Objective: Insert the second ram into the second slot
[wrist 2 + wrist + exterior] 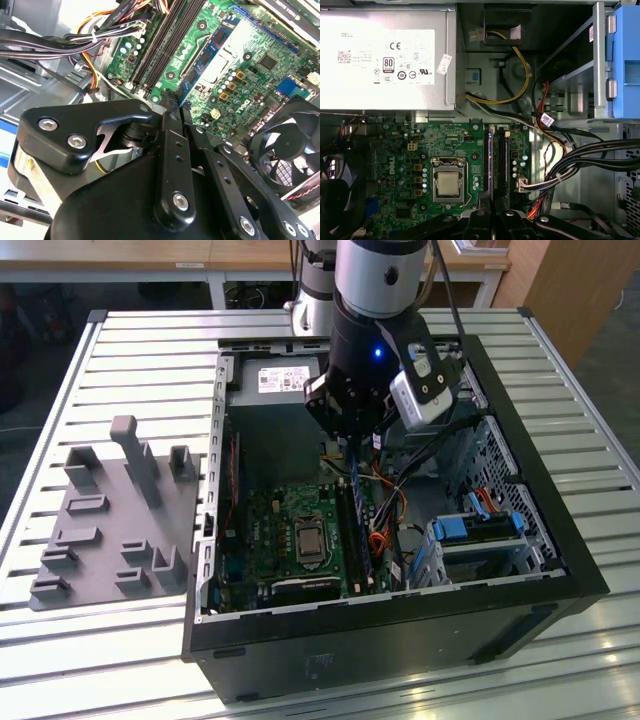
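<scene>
Gripper (175, 101) pinched nearly shut on the second ram (204, 56). Stick is on edge, parallel to the slots (503, 160), likely for a straight push-in. It's on the exterior view's right of the CPU socket (307, 538); can't tell if seated.

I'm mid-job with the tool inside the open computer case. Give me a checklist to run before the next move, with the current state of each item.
1. Grip on the thin blue circuit stick: ok. In the second wrist view it juts from the tip of the black tool.
2. Stick parallel to the long black memory slots: ok. In the first wrist view its edge runs along them.
3. Stick over the correct slot: cannot tell.
4. Stick seated in a slot: cannot tell.
5. The black cable bundle apart from the slots: ok. It lies off to one side.
</scene>
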